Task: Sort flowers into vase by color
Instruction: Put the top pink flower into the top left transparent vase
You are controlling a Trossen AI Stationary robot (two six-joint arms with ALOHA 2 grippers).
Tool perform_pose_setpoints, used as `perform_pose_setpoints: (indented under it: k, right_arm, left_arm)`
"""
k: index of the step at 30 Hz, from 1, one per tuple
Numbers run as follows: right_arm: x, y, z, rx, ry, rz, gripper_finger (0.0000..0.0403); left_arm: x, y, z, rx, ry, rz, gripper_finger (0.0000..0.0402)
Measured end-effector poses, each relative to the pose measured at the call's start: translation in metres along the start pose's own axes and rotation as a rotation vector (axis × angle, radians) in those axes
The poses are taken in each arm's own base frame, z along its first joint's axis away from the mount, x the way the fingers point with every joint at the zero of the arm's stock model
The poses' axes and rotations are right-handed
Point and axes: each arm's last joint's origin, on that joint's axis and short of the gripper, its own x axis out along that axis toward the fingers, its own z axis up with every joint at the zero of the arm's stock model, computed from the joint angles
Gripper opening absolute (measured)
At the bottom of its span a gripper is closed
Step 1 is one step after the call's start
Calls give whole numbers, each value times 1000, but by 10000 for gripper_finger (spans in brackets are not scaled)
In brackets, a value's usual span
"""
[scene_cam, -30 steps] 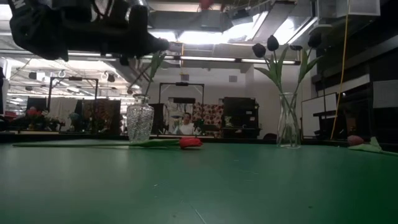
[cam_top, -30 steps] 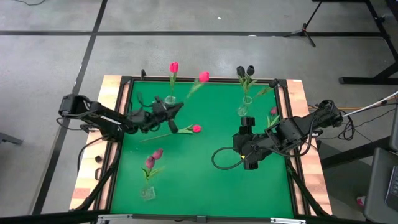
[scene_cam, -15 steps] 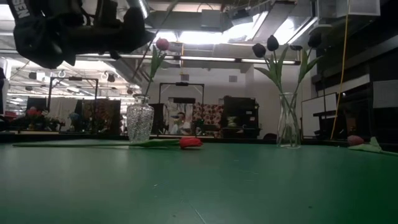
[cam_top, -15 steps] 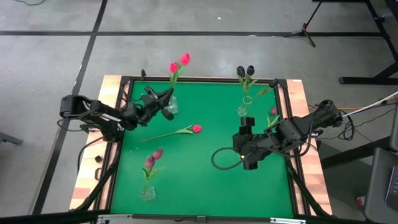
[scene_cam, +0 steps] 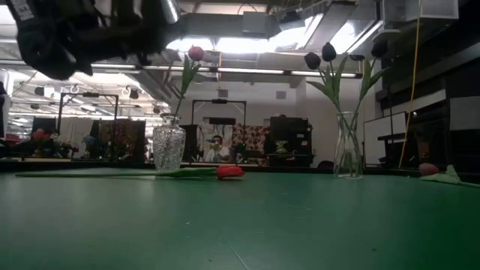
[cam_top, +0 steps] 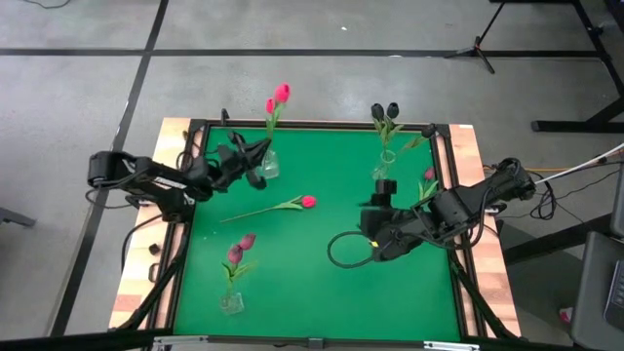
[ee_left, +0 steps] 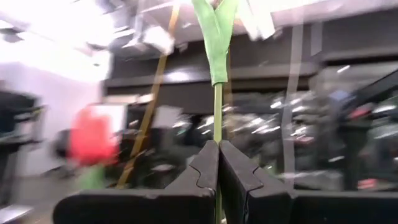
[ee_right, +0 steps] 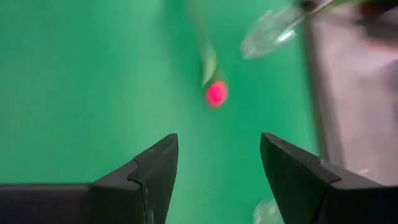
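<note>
Left gripper (cam_top: 255, 168) sits over the back-left of the green felt table (cam_top: 312, 273), right at the clear faceted glass vase (cam_top: 268, 166); in the left wrist view its dark fingers (ee_left: 205, 168) are pinched tight together on the thin green stem of a bright pink-red tulip (cam_top: 282, 93), whose head stands up beyond the table's back edge next to a second pink-red tulip head (cam_top: 271, 105) already in that vase. Low view shows the same vase (scene_cam: 169, 144) with a leafy stem rising to a pink-red head (scene_cam: 196, 53), left arm dark overhead. Front-left, a small clear vase (cam_top: 231, 302) holds two dusky maroon-pink tulips (cam_top: 241, 246). Mid-table, a loose pink-red tulip lying flat (cam_top: 308, 202), stem running toward the left, touching nothing else; low view shows it (scene_cam: 229, 171) on the felt just beside the faceted vase's base. Back-right, a tall clear glass vase (cam_top: 383, 166) holds near-black tulips (cam_top: 384, 111), also seen in the low view (scene_cam: 328, 52). Right gripper (cam_top: 375, 234) hovers above the felt right of centre, jaws spread wide and holding nothing; its wrist view looks down on the loose pink-red head (ee_right: 216, 94) between the parted fingers (ee_right: 155, 168). One more pinkish tulip (cam_top: 428, 175) lies at the table's right edge near the right arm.
</note>
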Motion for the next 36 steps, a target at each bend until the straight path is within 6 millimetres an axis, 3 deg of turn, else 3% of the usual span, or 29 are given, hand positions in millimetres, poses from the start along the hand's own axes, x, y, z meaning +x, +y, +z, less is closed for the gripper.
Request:
perform_pose_setpoints:
  k: [6, 11, 17, 28, 32, 36]
  right_arm:
    - [8, -21, 33, 15, -249, -130, 227]
    - [24, -56, 55, 31, -404, 43, 227]
    - [53, -94, 82, 78, -658, 200, 227]
    - [150, -85, 104, 56, -710, 146, 227]
    - [162, -90, 103, 65, -674, 56, 227]
    - [156, -98, 101, 68, -669, 42, 227]
  left_arm:
    - [-11, -24, 28, -74, -100, -121, 0]
    - [-21, -39, 43, -81, -146, -198, 0]
    - [-29, -51, 46, -73, -139, -225, 0]
    - [-33, -58, 46, -39, -117, -221, 0]
    - [-33, -58, 44, -31, -103, -220, 0]
    - [-34, -60, 45, -27, -96, -212, 0]
